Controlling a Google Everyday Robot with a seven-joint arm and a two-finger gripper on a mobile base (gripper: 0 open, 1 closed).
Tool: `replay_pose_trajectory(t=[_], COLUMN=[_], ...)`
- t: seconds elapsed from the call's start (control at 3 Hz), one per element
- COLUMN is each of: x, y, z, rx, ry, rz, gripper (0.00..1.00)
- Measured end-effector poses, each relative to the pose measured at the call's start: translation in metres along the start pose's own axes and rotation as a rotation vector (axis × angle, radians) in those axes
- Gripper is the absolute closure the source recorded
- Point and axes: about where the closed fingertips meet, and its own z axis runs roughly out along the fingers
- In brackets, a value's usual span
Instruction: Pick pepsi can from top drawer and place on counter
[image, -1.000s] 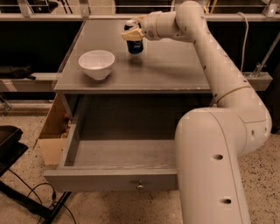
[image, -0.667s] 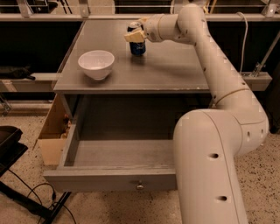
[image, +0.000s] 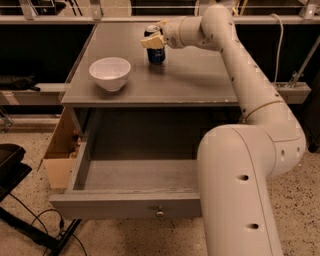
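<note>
Camera view. A blue can (image: 156, 54) stands upright on the grey bench (image: 190, 75), near the middle of the far edge. The gripper (image: 154, 36) sits at the can's upper part, reaching in from the right on a white arm (image: 250, 100). Whether it is clamped on the can or loose around it cannot be told. A white bowl (image: 110, 73) rests near the left edge, well apart from the can. Below the front edge the top drawer (image: 125, 206) is pulled out, with a small knob (image: 159, 213) mid-panel.
</note>
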Motion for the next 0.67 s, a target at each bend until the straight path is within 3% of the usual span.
replay_pose_trajectory(t=[0.67], x=[0.0000], y=[0.0000], z=[0.0000], rx=[0.000], ry=[0.000], rz=[0.000], gripper=[0.04])
